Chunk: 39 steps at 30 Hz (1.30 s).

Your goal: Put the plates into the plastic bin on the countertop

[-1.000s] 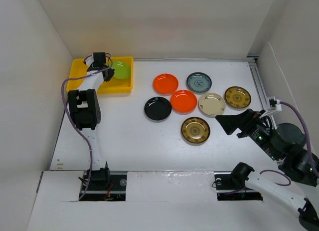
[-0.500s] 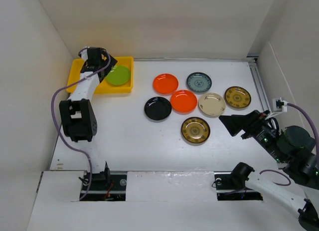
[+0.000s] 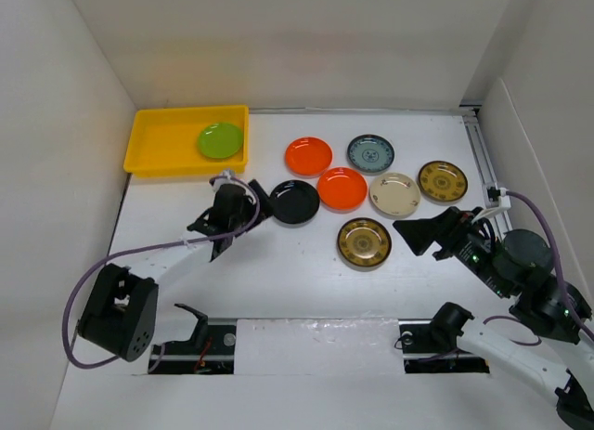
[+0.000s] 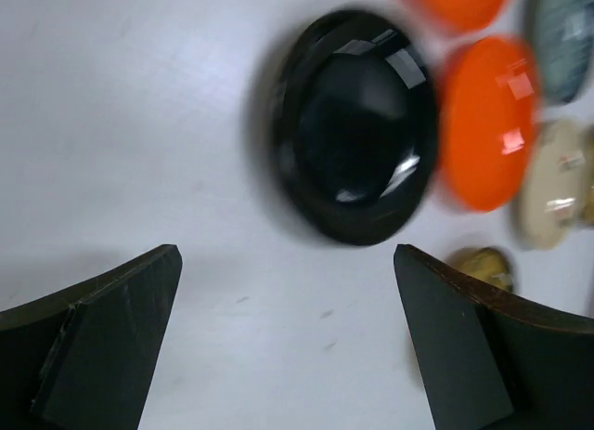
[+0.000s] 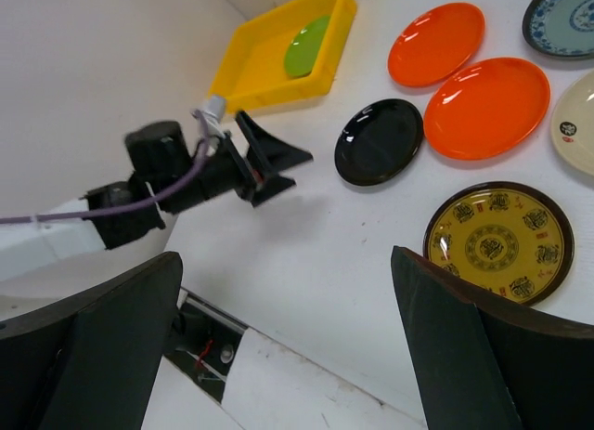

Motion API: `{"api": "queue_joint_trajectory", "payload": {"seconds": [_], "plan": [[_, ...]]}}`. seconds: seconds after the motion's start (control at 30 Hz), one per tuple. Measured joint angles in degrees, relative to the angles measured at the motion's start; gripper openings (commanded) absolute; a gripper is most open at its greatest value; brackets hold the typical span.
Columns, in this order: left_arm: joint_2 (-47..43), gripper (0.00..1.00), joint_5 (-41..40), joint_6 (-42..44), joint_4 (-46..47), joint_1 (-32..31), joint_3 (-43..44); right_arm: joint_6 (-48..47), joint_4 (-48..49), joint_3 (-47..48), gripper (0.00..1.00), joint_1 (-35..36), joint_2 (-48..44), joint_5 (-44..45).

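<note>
The lime green plate lies in the yellow plastic bin at the back left of the countertop. My left gripper is open and empty, just left of the black plate; in the left wrist view that black plate lies ahead of the spread fingers. Two orange plates, a teal plate, a cream plate and two brown-and-gold plates lie on the countertop. My right gripper hovers open and empty right of the near brown-and-gold plate.
White walls close in the countertop on the left, back and right. A rail runs along the right edge. The arm bases sit at the near edge. The plates lie close together, some nearly touching.
My left gripper opened and left the green plate in the bin, then swung back toward me to beside the black plate. The right arm stayed about where it was.
</note>
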Motion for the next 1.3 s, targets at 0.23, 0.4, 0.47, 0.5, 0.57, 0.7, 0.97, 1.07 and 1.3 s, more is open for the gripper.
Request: {"api": "queue_joint_trajectory", "payload": {"seconds": [0.23, 0.4, 0.47, 0.5, 0.57, 0.7, 0.97, 1.07, 1.3], "plan": [[4.9, 0.96, 1.8, -0.1, 9.1, 0.1, -8.4, 0.0, 0.3, -0.1, 1.0, 0.0, 0.0, -0.2], [12.8, 0.81, 2.3, -0.2, 16.2, 0.1, -6.1, 0.0, 0.7, -0.2, 1.0, 0.0, 0.0, -0.4], [16.6, 0.76, 2.4, -0.5, 17.6, 0.1, -3.5, 0.0, 0.8, -0.2, 1.0, 0.0, 0.1, -0.4], [18.1, 0.71, 2.4, -0.7, 18.2, 0.1, -2.3, 0.0, 0.9, -0.2, 1.0, 0.0, 0.1, -0.4], [21.1, 0.6, 2.3, -1.3, 19.1, 0.1, -0.1, 0.0, 0.9, -0.2, 1.0, 0.0, 0.1, -0.4], [24.8, 0.25, 1.4, -3.0, 19.3, 0.1, 2.3, 0.0, 0.9, -0.2, 1.0, 0.0, 0.1, -0.3], [26.1, 0.0, 0.1, -7.2, 17.7, 0.4, 2.8, 0.0, 0.9, -0.2, 1.0, 0.0, 0.1, -0.1], [24.6, 0.0, -1.2, -7.7, 15.3, 0.4, 2.8, 0.0, 0.9, -0.2, 1.0, 0.0, 0.1, -0.1], [11.6, 0.0, -6.9, -8.2, -0.6, 1.8, 3.5, 0.0, 0.9, -0.2, 1.0, 0.0, 0.1, -0.1]]}}
